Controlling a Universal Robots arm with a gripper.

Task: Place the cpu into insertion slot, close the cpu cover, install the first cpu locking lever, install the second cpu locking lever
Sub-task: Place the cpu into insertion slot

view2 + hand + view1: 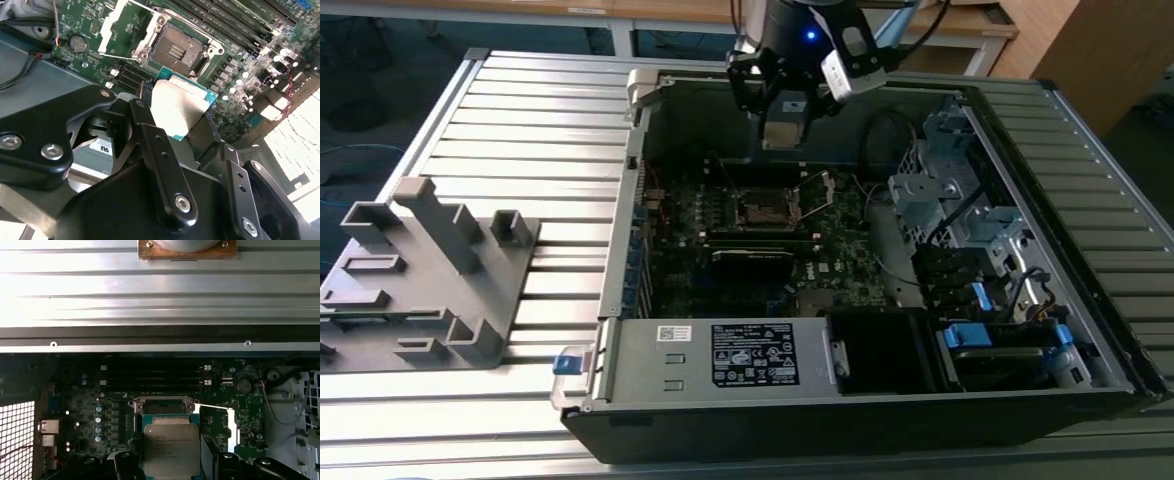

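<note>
The cpu (177, 105) is up in the air, pinched edge to edge by the gripper (179, 117), grey top facing up. It hangs over the open computer case (620, 250), well clear of the board. In the second wrist view the insertion slot (177, 47) is bare, and the cpu cover (120, 25) is flipped back out of the way, so nothing blocks the drop.

If you ask me, the trick here is keeping the chip dead level and squared to the slot's corners. Then it's straight down, with no sliding across those pins.

What bugs me:
- The spot where the fingers actually bite the chip is hidden.
- In the first wrist view the slot's near edge sits behind the chip.
- I can't tell which thin rods are the locking levers.
- I can't tell which way the chip's corner mark points.
</note>
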